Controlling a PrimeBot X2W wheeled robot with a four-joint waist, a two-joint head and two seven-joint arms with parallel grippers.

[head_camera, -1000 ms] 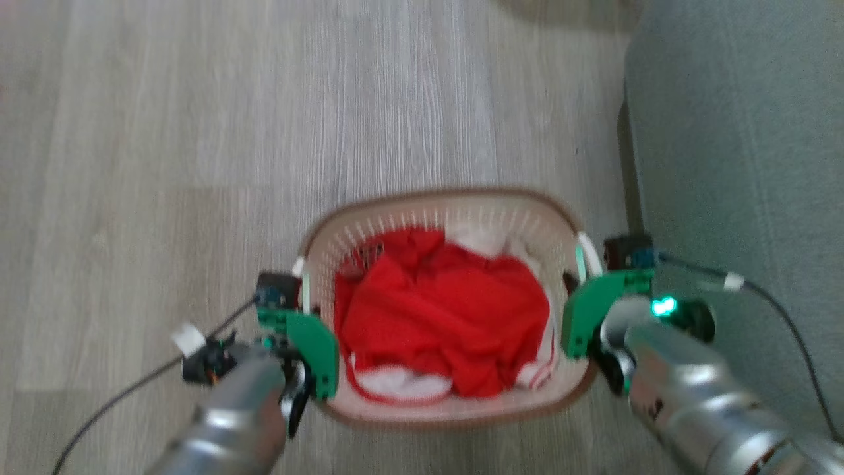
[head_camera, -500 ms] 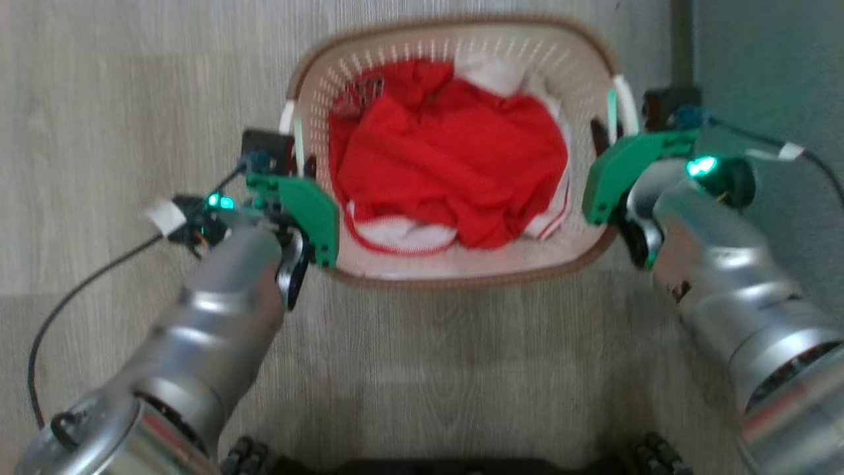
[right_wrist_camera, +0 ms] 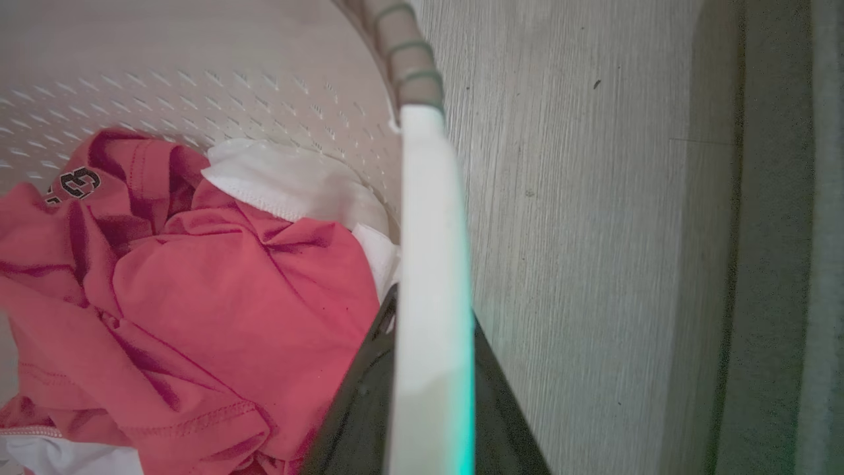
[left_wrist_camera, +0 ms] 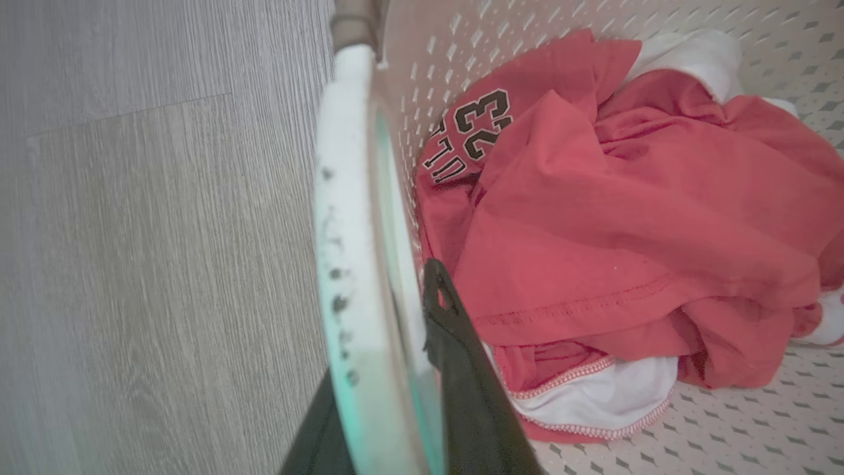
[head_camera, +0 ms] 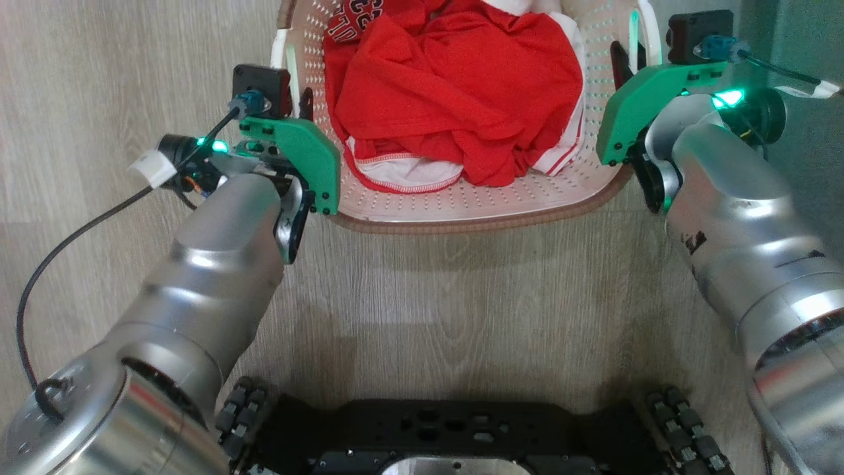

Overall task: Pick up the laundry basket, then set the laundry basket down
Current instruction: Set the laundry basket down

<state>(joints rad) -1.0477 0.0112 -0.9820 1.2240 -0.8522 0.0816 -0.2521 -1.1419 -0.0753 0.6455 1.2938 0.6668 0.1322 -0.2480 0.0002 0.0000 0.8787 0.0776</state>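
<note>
a black cable [head_camera: 66,244] is seen trailing over the pale wood-look floor [head_camera: 461,297] on the outer side of the left pincer [head_camera: 298,99]. that pincer is clamped on the white left handle [left_wrist_camera: 349,231] of the laundry basket [head_camera: 475,221]. in the left wrist view one dark finger [left_wrist_camera: 461,369] is pressed to the handle's inner face, inside the basket, and the other is set against the outer face. the cream perforated basket is held between the two pincers, and the near stretch of its brown rim lies just behind them, toward the robot. whether its underside is touching the floor cannot be told. just inward of the left pincer, a crumpled red garment [head_camera: 461,86] printed with the number 23 [left_wrist_camera: 484,122] is heaped in the basket. white cloth with red trim [head_camera: 402,173] is tucked under its near edge. at the far side of the load, the white right handle [right_wrist_camera: 428,264] is gripped in the same way by the right pincer [head_camera: 626,59], with a dark finger shown on either face of it in the right wrist view. a green light is lit on each wrist. a grey-green furnishing [right_wrist_camera: 778,231] is seen near the right pincer's outer side, across a strip of floor. the robot's dark wheeled base [head_camera: 448,429] is shown well behind both pincers.
</note>
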